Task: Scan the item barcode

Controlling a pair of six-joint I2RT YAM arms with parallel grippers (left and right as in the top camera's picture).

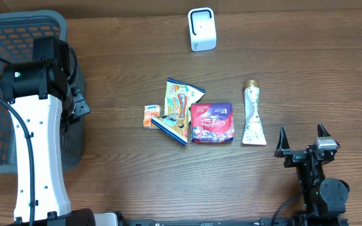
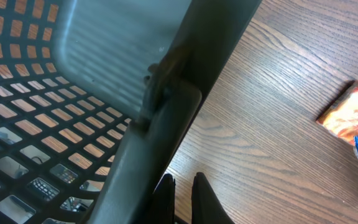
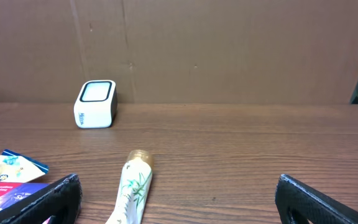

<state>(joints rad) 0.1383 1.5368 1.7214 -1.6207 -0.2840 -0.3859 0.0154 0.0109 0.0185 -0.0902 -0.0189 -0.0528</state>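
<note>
The overhead camera looks straight down on the brown wood-grain table [image 1: 307,63]. The left wrist camera, seemingly tilted downward, sits close against the dark grey plastic mesh basket [image 2: 92,62] at the left edge. The right wrist camera, low at the front edge, faces the back edge, sharing overhead's white box-shaped scanner [image 3: 95,104].

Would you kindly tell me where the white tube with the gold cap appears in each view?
Overhead: the tube lies right of centre, just right of the purple packet.
Left wrist: not in view.
Right wrist: bottom, left of centre, cap upward.
Shared landmark: the white scanner, beyond the tube and to its left.
</note>
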